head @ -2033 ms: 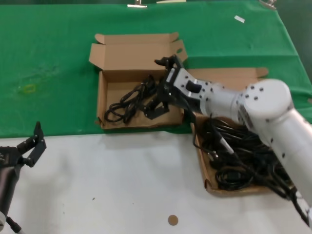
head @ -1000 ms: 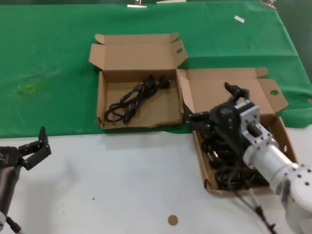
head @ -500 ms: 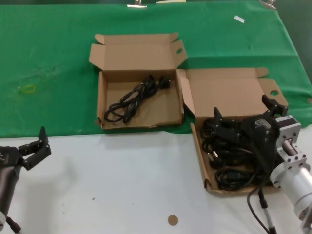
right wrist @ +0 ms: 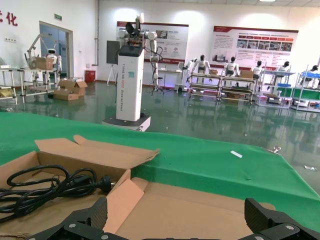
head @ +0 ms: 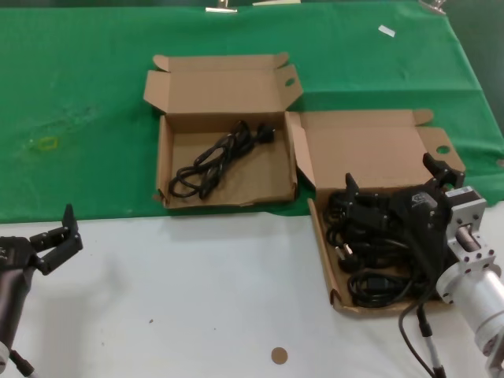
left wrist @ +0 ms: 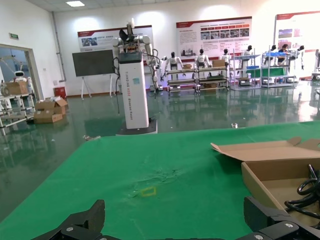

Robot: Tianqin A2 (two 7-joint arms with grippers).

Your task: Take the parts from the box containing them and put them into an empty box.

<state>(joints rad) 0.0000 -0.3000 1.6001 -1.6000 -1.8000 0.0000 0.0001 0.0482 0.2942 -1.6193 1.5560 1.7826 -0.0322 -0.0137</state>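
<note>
Since two seconds earlier, the right gripper (head: 391,183) had left the far box, where it had hung over a single cable bundle (head: 214,159), and swung back to its own side; in the last half second it hardly shifted. It hovered over the back of the full box (head: 322,244), its two dark fingers spread wide, one near the box's left wall and one by the lid's tab hole, with nothing between them. Directly under it and running toward the robot lay the heap of black cables (head: 376,256), a tangle of loops and plugs filling that box almost wall to wall. No single long axis could be picked out; the loops crossed every way, so the coming grasp probably turned on dropping straight down onto one strand.

Beyond, to the gripper's left on the green cloth (head: 79,94), stood the other box (head: 164,157), lid up, holding the delivered bundle, which stretched diagonally from its near left corner to its far right.

The left gripper (head: 57,236) waited well apart at the white table's (head: 197,299) left edge, fingers parted and empty; the right arm was plainly nearer the heap.

The arm's own bulk hid the heap's right side, and the right wrist view showed lid cardboard and the delivered bundle, not the cables below.
</note>
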